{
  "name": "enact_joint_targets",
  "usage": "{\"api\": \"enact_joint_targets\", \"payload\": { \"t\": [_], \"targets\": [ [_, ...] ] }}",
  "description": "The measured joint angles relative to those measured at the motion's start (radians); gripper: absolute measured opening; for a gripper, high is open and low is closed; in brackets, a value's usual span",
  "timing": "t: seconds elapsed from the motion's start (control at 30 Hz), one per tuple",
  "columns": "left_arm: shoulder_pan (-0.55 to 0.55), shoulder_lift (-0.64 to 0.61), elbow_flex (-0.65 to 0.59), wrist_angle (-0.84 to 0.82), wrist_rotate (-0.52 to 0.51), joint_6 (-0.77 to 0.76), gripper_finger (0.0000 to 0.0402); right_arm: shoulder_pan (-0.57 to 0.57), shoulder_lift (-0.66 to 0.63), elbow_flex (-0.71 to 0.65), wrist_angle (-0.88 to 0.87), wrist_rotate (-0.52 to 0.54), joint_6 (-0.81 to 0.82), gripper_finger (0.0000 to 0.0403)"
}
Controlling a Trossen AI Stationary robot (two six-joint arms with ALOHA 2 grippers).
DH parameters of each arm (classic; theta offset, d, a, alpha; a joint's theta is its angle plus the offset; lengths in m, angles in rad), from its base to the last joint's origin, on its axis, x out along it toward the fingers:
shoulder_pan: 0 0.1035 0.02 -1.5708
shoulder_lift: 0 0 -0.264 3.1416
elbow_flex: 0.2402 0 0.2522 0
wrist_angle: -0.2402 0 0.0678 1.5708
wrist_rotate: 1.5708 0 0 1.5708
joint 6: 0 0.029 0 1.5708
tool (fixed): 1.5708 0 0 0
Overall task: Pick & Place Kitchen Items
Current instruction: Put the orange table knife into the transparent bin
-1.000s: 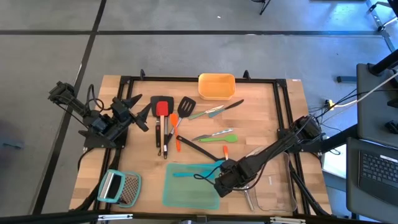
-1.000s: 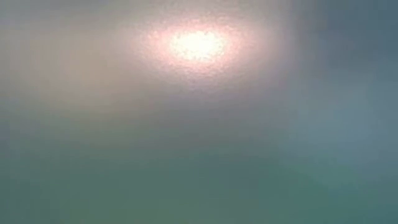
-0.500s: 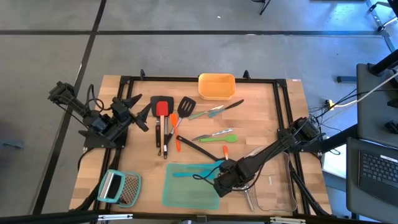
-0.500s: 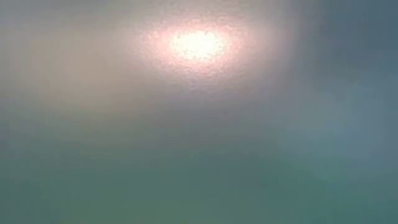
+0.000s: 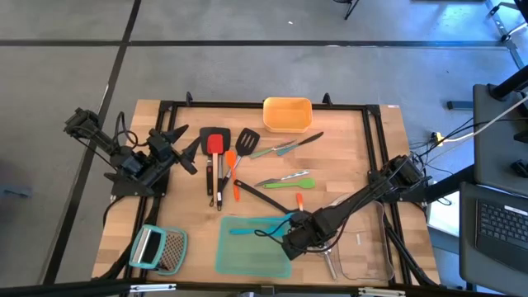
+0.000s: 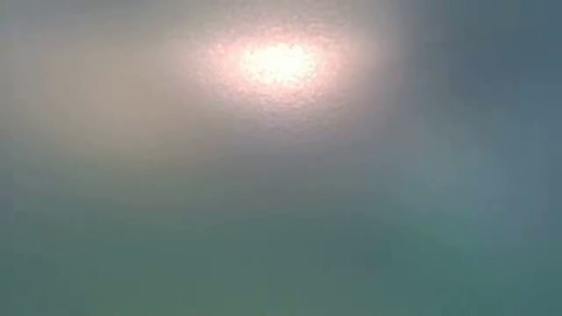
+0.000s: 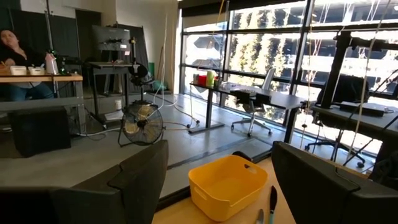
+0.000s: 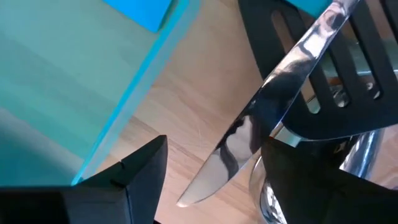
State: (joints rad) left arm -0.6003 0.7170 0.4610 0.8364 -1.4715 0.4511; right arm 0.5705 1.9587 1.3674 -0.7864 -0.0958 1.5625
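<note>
The right gripper (image 5: 290, 245) hangs low with its fingers spread beside the teal tray (image 5: 247, 256), over a silver knife (image 8: 261, 112) lying against a black slotted turner (image 8: 348, 81). Closing here could pinch both at once (they overlap), or the flat blade could slide off the wood. Other utensils (image 5: 223, 165) lie mid-table. The left gripper (image 5: 183, 153) waits spread at the table's left, facing the orange bin (image 7: 227, 186).
</note>
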Motion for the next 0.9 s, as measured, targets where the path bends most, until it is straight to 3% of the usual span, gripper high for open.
{"api": "enact_joint_targets", "payload": {
  "t": [0.53, 0.9],
  "targets": [
    [0.0, 0.0, 0.0, 0.0, 0.0, 0.0, 0.0281, 0.003, 0.014, 0.0, -0.05, 0.006, 0.023, 0.0219],
    [0.0, 0.0, 0.0, 0.0, -0.001, 0.008, 0.0281, 0.005, 0.052, 0.0, -0.028, -0.051, 0.02, 0.0195]
  ]
}}
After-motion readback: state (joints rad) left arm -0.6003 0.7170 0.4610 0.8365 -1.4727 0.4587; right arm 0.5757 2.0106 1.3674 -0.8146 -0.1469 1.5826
